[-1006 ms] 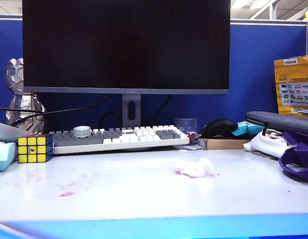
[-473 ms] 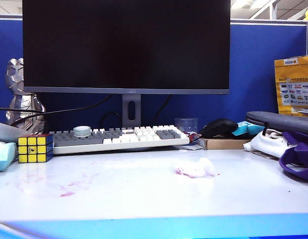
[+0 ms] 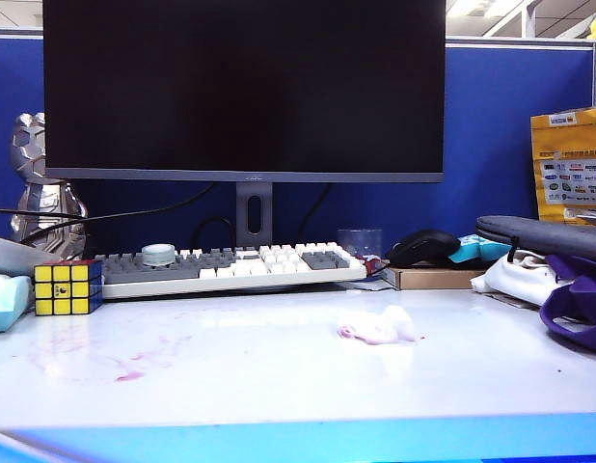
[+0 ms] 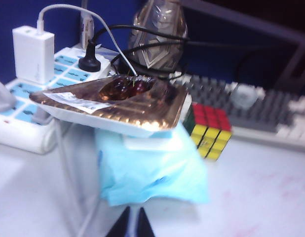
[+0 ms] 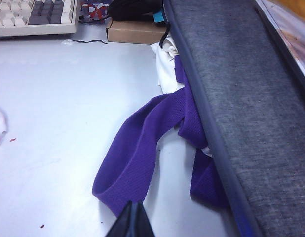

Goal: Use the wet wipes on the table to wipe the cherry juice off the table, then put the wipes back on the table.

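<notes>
The yellow package (image 3: pixel 569 164) at the far right of the worktop (image 3: pixel 279 386) carries printed labels, but the writing is too small to read; the dark monitor (image 3: pixel 244 87) has a small logo on its lower edge that also cannot be read. The wet wipes (image 3: pixel 378 328) lie crumpled and pink-stained on the worktop, a little right of the middle, in front of the grey and white keyboard (image 3: pixel 230 265). The cherry juice (image 3: pixel 129 375) shows as thin pink smears and one small blotch at the front left, near the Rubik's cube (image 3: pixel 67 286). No arm appears in the exterior view. In the left wrist view the left gripper (image 4: pixel 133 227) has its fingers clenched together with nothing between them; it hangs over the worktop just beside a light blue tissue pack (image 4: pixel 152 173), on which rests a golden paper plate (image 4: pixel 113 106) with dark cherries (image 4: pixel 124 88). In the right wrist view the right gripper (image 5: pixel 132 222) is also clenched on nothing, above the purple bag strap (image 5: pixel 137 158) beside a grey case (image 5: pixel 231 98). Only an edge of the wet wipes is visible there, well apart from these fingers.
</notes>
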